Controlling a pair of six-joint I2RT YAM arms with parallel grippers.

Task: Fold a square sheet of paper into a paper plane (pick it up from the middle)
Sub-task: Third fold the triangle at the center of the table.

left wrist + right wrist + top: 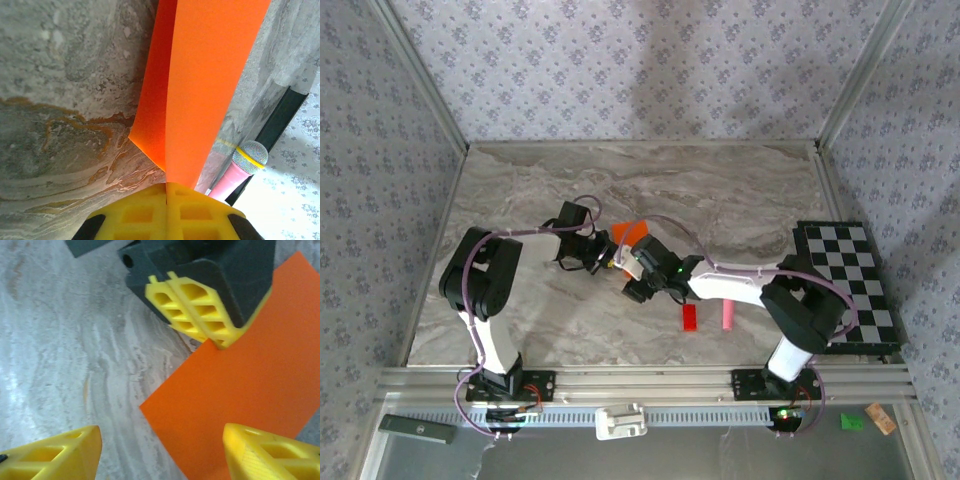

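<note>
The square sheet of paper (200, 75) is bright orange and bent into two flaps that meet at my left gripper (166, 186), which is shut on its edge. From above, the paper (630, 233) sticks out just behind the two grippers at mid-table. In the right wrist view the left gripper's yellow fingers (195, 310) pinch the sheet (250, 390) at its upper edge. My right gripper (162, 460) is open. One corner of the sheet lies between its fingertips without touching them. The left gripper (605, 258) and right gripper (632, 272) are close together.
A small red block (690, 316) and a pink toy microphone (728, 315) lie on the marble table (520, 190), near the right arm. A black-and-white checkerboard (850, 285) sits at the right edge. Patterned walls enclose the table on three sides.
</note>
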